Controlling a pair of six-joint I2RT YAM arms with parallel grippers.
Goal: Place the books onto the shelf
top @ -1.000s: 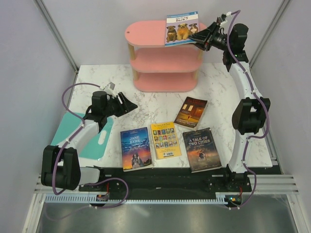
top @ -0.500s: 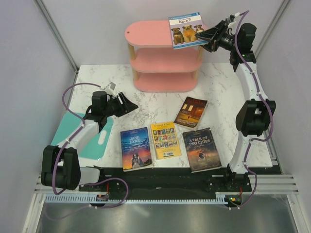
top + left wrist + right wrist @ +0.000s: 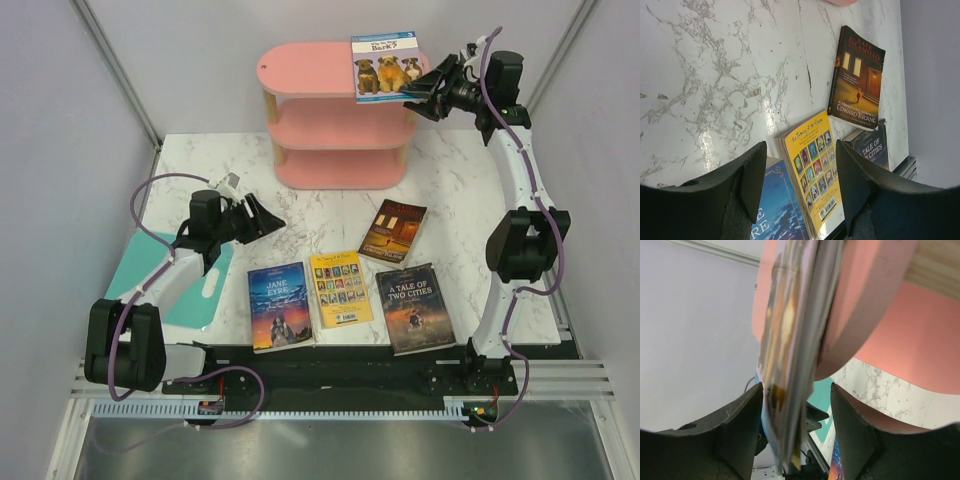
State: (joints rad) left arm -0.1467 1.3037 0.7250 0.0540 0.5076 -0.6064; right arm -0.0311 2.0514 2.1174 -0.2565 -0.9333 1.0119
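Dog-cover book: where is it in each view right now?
Top external: dog-cover book lies on the shelf's top board, right end.
Left wrist: not in it.
Right wrist: edge-on at centre, between the fingers.
Shared landmark: the pink shelf, in top external and right wrist.

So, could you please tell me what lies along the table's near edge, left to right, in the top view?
Flat teal board with a handle hole → blue "Jane Eyre" paperback → yellow paperback → dark "A Tale of Two Cities" paperback.
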